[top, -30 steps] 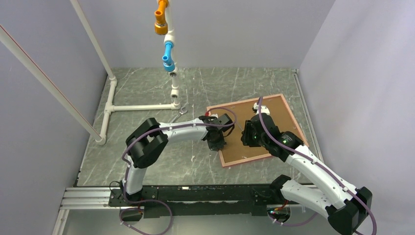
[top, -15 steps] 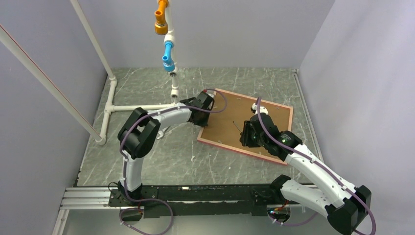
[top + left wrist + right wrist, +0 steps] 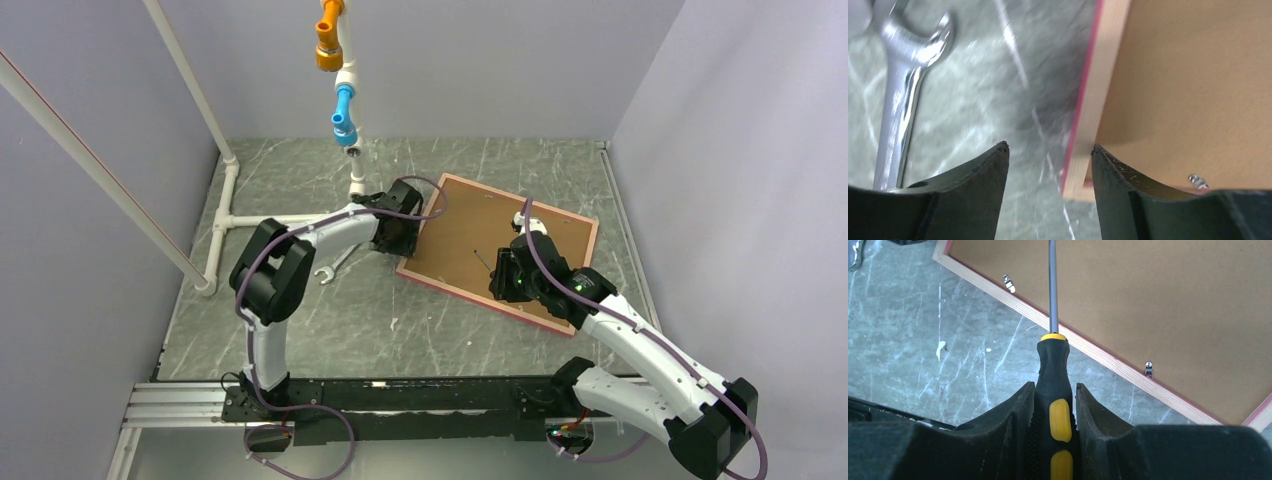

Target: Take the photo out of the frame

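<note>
Left claw [image 3: 1049,146] agape, frame [image 3: 1100,85] apparently face-down

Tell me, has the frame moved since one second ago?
Yes. The frame turned clockwise in the top view, and its near left corner swung toward the white pipe stand.

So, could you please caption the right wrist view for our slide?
Right end effector holding a screwdriver over the face-down frame.
</note>
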You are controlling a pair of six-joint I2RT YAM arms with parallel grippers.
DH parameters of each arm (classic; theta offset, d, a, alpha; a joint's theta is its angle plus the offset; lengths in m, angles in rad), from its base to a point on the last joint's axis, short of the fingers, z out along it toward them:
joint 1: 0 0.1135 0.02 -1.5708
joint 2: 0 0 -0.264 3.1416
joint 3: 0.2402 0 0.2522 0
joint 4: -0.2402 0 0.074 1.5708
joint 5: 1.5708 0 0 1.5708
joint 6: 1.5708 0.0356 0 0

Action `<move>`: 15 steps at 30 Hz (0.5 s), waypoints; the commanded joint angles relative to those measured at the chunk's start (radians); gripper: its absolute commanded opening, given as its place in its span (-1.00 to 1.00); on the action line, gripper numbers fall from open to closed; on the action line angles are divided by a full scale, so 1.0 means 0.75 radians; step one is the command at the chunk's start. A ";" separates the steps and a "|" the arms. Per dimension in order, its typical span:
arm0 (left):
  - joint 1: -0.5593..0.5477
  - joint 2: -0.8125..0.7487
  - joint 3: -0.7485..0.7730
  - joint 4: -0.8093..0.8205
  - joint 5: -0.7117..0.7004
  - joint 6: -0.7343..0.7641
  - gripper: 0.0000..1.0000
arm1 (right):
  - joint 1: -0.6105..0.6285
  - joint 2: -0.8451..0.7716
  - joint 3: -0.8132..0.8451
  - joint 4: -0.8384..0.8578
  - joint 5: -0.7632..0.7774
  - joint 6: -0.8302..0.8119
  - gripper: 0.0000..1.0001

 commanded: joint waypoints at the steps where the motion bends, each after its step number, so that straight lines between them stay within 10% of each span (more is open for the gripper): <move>1: -0.001 -0.182 -0.036 -0.207 -0.183 -0.404 0.30 | -0.003 -0.019 0.000 0.058 -0.011 -0.011 -1.00; 15: -0.004 -0.412 -0.384 -0.060 0.089 -1.388 0.43 | -0.002 -0.032 -0.016 0.072 -0.013 -0.007 -1.00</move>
